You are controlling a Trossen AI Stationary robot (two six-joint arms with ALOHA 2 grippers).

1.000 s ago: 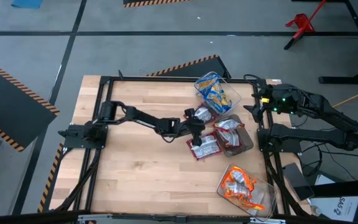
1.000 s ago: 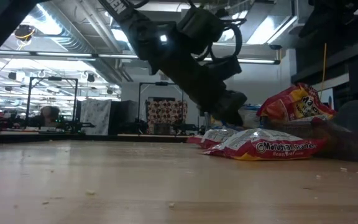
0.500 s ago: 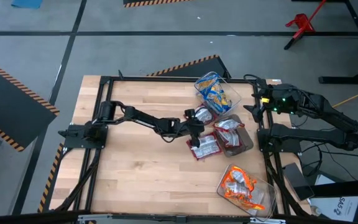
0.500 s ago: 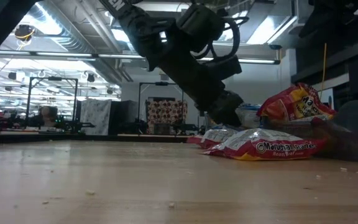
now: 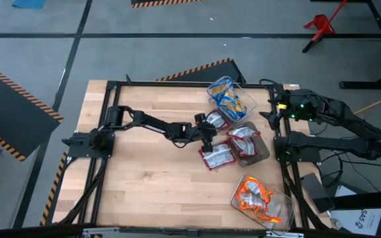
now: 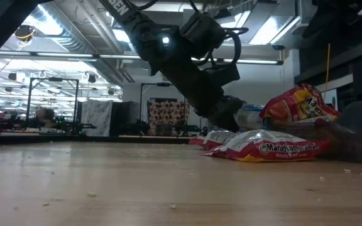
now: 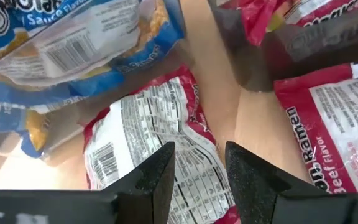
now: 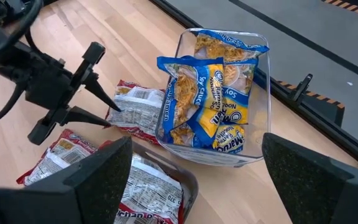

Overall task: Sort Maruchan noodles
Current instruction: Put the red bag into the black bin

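The left gripper [image 5: 208, 127] is out over the middle of the table [image 5: 144, 172], its two fingers [image 7: 160, 180] parted a little with nothing between them, their tips hovering just above a red and white noodle packet [image 7: 148, 149] that lies label-down on the wood. In the right wrist view the same gripper [image 8: 104, 106] shows with its tips pointing at that packet's [image 8: 135, 102] near edge, apart from it as far as can be seen. Just beyond this packet stands a clear tub [image 5: 231, 99] holding the blue and yellow noodle packets [image 8: 207, 102]; the packet lies against the tub's side. Beside the left gripper, toward the front of the table, a second red packet [image 5: 217, 156] lies flat on the wood, and next to it a dark grey tub [image 5: 260, 149] holds more red packets [image 5: 245, 135], one of them standing up above the rim in the low view [image 6: 297, 103]. Farther off, near the table's front right corner, another clear tub [image 5: 280, 198] holds the orange packets [image 5: 255, 198]. The right gripper [image 5: 270, 106] waits at the table's right edge near the blue packets' tub, its fingers [image 8: 98, 180] spread wide and holding nothing.
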